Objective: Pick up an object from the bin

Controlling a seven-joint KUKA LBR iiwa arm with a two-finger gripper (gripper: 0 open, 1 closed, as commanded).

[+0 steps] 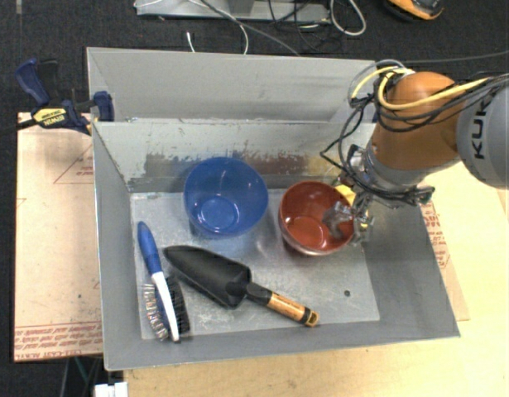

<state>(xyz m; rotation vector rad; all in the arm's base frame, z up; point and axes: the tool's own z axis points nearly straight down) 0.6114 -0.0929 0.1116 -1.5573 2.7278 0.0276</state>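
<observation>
Letters "KU" on grey arm [484,132], rt side; other print too small to read.

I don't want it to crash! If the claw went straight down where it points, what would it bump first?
Probably the red bowl: the claw points down at its right rim. Depth is hard to judge, so it may touch it already.

The bin [237,89] is dull grey metal (floor scuffed). The blue bowl [225,197] and red bowl [308,223] look like glossy plastic; the black scoop [206,273] is matt.
</observation>
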